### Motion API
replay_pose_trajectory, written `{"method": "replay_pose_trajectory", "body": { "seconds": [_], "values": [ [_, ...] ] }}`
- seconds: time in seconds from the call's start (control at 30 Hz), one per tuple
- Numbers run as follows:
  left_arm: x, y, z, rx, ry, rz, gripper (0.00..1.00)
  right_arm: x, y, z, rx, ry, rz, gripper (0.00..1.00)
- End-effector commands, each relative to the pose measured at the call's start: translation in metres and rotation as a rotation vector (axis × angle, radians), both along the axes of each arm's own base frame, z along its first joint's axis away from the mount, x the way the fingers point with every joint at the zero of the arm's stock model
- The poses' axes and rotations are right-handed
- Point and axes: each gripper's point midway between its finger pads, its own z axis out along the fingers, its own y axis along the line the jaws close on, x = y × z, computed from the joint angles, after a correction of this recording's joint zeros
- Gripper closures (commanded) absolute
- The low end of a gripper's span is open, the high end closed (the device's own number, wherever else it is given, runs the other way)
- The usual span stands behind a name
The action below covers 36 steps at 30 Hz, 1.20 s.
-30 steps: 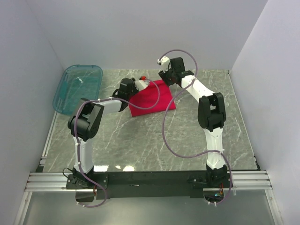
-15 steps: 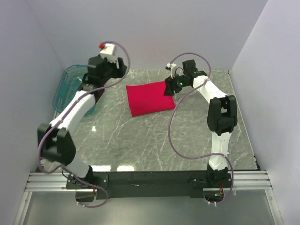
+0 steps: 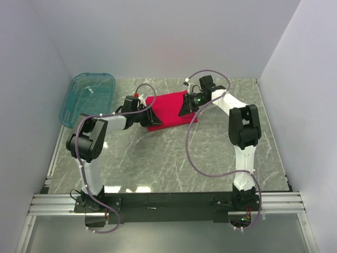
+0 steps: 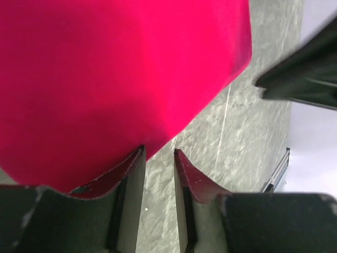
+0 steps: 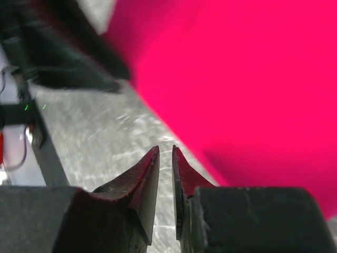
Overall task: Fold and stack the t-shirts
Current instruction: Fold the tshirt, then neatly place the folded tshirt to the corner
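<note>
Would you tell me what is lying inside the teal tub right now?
The teal tub looks empty; only the grey marble table shows through its clear floor. The red t-shirt lies outside it. The left arm covers the tub's near edge.

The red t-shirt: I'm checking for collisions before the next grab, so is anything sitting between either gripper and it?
Nothing visible does. The t-shirt lies folded on the table, with the left gripper at one edge and the right gripper at the other; only bare marble shows between the fingertips and the cloth. The tub sits off to the left.
</note>
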Motion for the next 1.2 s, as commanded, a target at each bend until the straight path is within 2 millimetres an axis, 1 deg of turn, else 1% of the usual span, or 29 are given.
{"method": "replay_pose_trajectory", "body": {
  "seconds": [0.0, 0.03, 0.07, 0.1, 0.2, 0.3, 0.37, 0.43, 0.47, 0.5, 0.53, 0.57, 0.6, 0.63, 0.67, 0.7, 0.73, 0.77, 0.8, 0.83, 0.87, 0.9, 0.93, 0.97, 1.0, 1.03, 1.07, 1.13, 1.17],
  "values": [
    [0.011, -0.008, 0.025, -0.05, -0.06, -0.005, 0.67, 0.025, -0.007, -0.019, -0.077, 0.057, -0.149, 0.77],
    [0.01, -0.005, 0.02, -0.035, -0.049, 0.001, 0.67, 0.026, -0.009, -0.025, -0.098, 0.084, -0.183, 0.77],
    [0.012, -0.001, 0.012, -0.004, -0.045, 0.024, 0.66, 0.033, -0.016, -0.036, -0.151, 0.091, -0.233, 0.77],
    [0.009, 0.002, 0.004, 0.015, -0.018, 0.029, 0.66, 0.034, -0.018, -0.041, -0.167, 0.101, -0.25, 0.77],
    [0.013, 0.011, -0.012, 0.068, 0.013, 0.074, 0.65, 0.042, -0.03, -0.056, -0.249, 0.12, -0.326, 0.77],
    [0.02, 0.02, -0.015, 0.109, 0.016, 0.117, 0.64, 0.047, -0.041, -0.065, -0.311, 0.123, -0.382, 0.76],
    [0.024, 0.02, -0.008, 0.106, -0.003, 0.114, 0.62, 0.045, -0.041, -0.06, -0.3, 0.121, -0.36, 0.74],
    [0.027, 0.013, 0.022, 0.068, -0.097, 0.069, 0.59, 0.042, -0.037, -0.044, -0.239, 0.098, -0.306, 0.7],
    [0.027, 0.009, 0.051, 0.039, -0.165, 0.041, 0.58, 0.042, -0.036, -0.024, -0.216, 0.059, -0.281, 0.66],
    [0.026, 0.009, 0.067, 0.037, -0.208, 0.025, 0.55, 0.041, -0.038, -0.011, -0.204, 0.005, -0.228, 0.63],
    [0.03, 0.012, 0.086, 0.057, -0.279, 0.015, 0.54, 0.04, -0.042, -0.002, -0.2, -0.014, -0.213, 0.53],
    [0.025, 0.017, 0.118, 0.062, -0.339, 0.025, 0.53, 0.044, -0.048, 0.016, -0.197, -0.064, -0.231, 0.48],
    [0.031, 0.029, 0.131, 0.106, -0.383, 0.084, 0.5, 0.048, -0.055, 0.023, -0.206, -0.077, -0.265, 0.39],
    [0.03, 0.038, 0.143, 0.15, -0.425, 0.107, 0.47, 0.056, -0.07, 0.026, -0.242, -0.103, -0.316, 0.34],
    [0.026, 0.049, 0.176, 0.163, -0.506, 0.154, 0.41, 0.06, -0.077, 0.026, -0.26, -0.106, -0.341, 0.3],
    [0.019, 0.063, 0.174, 0.222, -0.484, 0.197, 0.36, 0.063, -0.082, 0.022, -0.281, -0.098, -0.363, 0.27],
    [0.018, 0.084, 0.175, 0.297, -0.496, 0.283, 0.33, 0.064, -0.086, 0.018, -0.296, -0.089, -0.377, 0.25],
    [0.008, 0.101, 0.201, 0.321, -0.564, 0.337, 0.3, 0.068, -0.093, 0.007, -0.327, -0.065, -0.402, 0.25],
    [-0.001, 0.109, 0.206, 0.335, -0.58, 0.363, 0.28, 0.069, -0.096, 0.002, -0.34, -0.045, -0.421, 0.24],
    [-0.011, 0.123, 0.195, 0.371, -0.572, 0.402, 0.21, 0.07, -0.096, -0.003, -0.351, -0.037, -0.429, 0.24],
    [-0.025, 0.138, 0.218, 0.36, -0.625, 0.47, 0.16, 0.073, -0.098, -0.011, -0.36, -0.034, -0.439, 0.24],
    [-0.033, 0.145, 0.219, 0.359, -0.632, 0.493, 0.13, 0.075, -0.098, -0.013, -0.358, -0.02, -0.464, 0.24],
    [-0.043, 0.151, 0.206, 0.369, -0.61, 0.498, 0.11, 0.077, -0.098, -0.016, -0.362, -0.015, -0.471, 0.23],
    [-0.058, 0.155, 0.22, 0.344, -0.645, 0.506, 0.11, 0.082, -0.098, -0.022, -0.365, -0.001, -0.479, 0.23],
    [-0.065, 0.158, 0.218, 0.341, -0.643, 0.51, 0.11, 0.083, -0.097, -0.025, -0.368, 0.013, -0.479, 0.23],
    [-0.075, 0.161, 0.207, 0.35, -0.609, 0.503, 0.11, 0.084, -0.096, -0.027, -0.367, 0.023, -0.477, 0.23],
    [-0.087, 0.164, 0.216, 0.327, -0.634, 0.509, 0.1, 0.085, -0.095, -0.032, -0.363, 0.039, -0.472, 0.23],
    [-0.103, 0.166, 0.206, 0.316, -0.604, 0.504, 0.1, 0.083, -0.088, -0.036, -0.333, 0.07, -0.46, 0.23],
    [-0.114, 0.167, 0.214, 0.29, -0.625, 0.509, 0.1, 0.08, -0.084, -0.04, -0.317, 0.099, -0.452, 0.23]
  ]
}}
